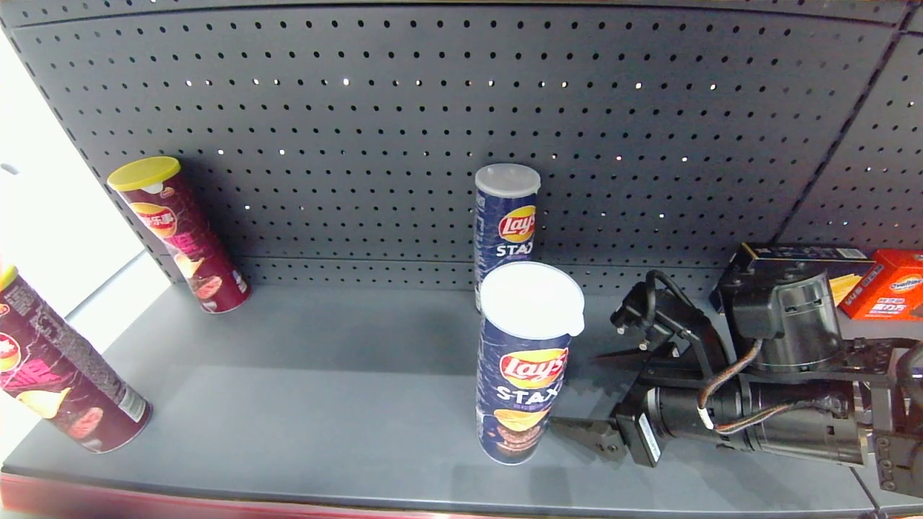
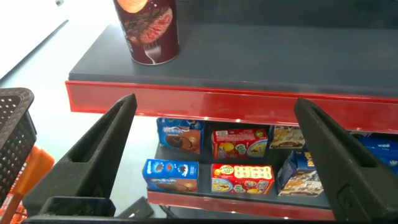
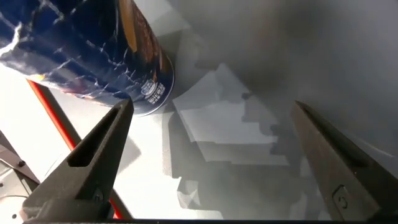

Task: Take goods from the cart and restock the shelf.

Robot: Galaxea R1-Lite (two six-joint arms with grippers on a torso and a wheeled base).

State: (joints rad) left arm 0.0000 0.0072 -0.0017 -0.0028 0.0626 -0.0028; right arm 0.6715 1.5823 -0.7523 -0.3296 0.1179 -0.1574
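Left pincer (image 2: 214, 118) hangs low in front of the shelf's red front edge (image 2: 236, 99), fingers spread wide, nothing btwn them. A black mesh basket (image 2: 15, 130), prob. the cart, sits beside it, w/ snack boxes (image 2: 239, 168) on a lower shelf beyond. Up on the shelf (image 1: 346, 404), the front blue can (image 1: 523, 375) stands upright near the front lip, white lid on, free of any grip. Right pincer (image 1: 577, 391) lies just to its right, spread & empty, one fingertip (image 1: 570, 429) v. close to the can's base; can't tell if touching. Placing looks done, so the step in hand is prob. backing out: draw straight away from the can, keep fingers wide, no sideways sweep, as a tall narrow can likely tips at a light knock. Deck is flat, smooth, grey. A near maroon can (image 1: 65, 367) is at the front left and a far maroon can (image 1: 180, 234) at the back left. The rear blue can (image 1: 506, 231) is directly behind the front one. A black box (image 1: 793, 254) & orange box (image 1: 890, 285) are back right, then the pegboard wall (image 1: 404, 108).
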